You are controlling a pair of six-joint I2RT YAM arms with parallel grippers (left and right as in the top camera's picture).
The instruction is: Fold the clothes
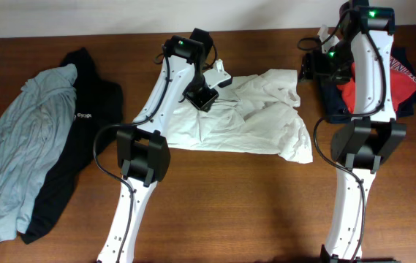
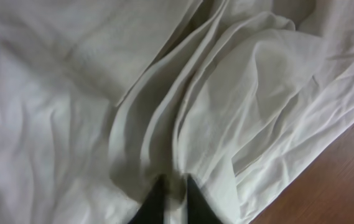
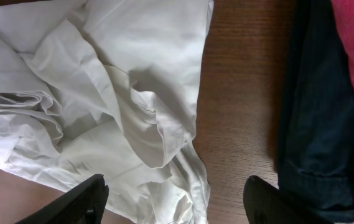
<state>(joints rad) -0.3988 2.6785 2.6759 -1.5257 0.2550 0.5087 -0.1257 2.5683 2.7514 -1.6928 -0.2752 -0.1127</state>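
My left gripper (image 2: pixel 172 186), jaws nearly closed, apparently pinches the white shirt (image 1: pixel 251 120), which runs rightward toward my partly open right gripper (image 3: pixel 175 185).

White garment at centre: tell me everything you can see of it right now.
The white garment is thin, woven-looking cloth, crumpled and unfolded, spread on the wooden table between the arms. Deep creases run through its middle; a stitched hem shows at its right edge. The left gripper has its jaws pinched on a central fold. Bare table separates it from the navy garment.
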